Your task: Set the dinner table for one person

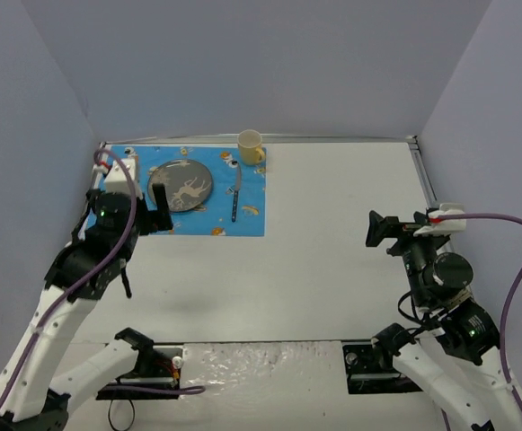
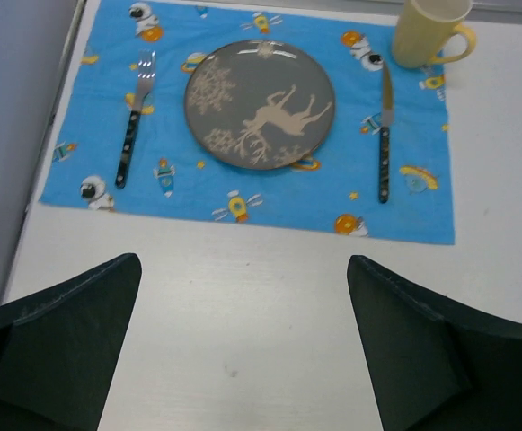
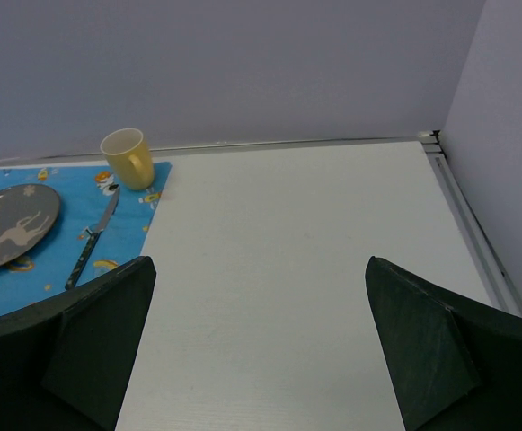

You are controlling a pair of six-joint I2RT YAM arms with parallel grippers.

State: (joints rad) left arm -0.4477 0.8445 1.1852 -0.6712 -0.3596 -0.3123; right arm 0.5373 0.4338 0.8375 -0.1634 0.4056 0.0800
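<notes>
White laminate makes up the counter [image 1: 332, 233], and we see it filling the whole floor between the pale walls, with a thin metal strip along its far and right edges. At its far left corner lies a bright blue mat [image 2: 350, 117] printed with small cartoon figures. We find a grey plate [image 2: 259, 103] with a pale deer and snowflakes in the middle of that mat. A fork [image 2: 132, 126] lies left of the plate, tines toward the far wall and dark handle toward the near edge. A knife [image 2: 384, 144] lies right of the plate, likewise with its blade far and its handle near. Neither touches the plate. A yellow mug [image 2: 422, 34] stands upright at the mat's far right corner, just beyond the knife tip, its handle turned to the right.

The left end effector [image 2: 243, 260] is spread wide, with nothing between its fingers. Through its own camera we look past them onto bare counter just on the near side of the mat. From overhead it covers the left part of the mat, so we cannot see the fork there. The right end effector [image 3: 261, 262] is also spread wide and empty. It is over the right half of the counter, well apart from the mat, and its camera takes in the far wall, the mug and the knife.
</notes>
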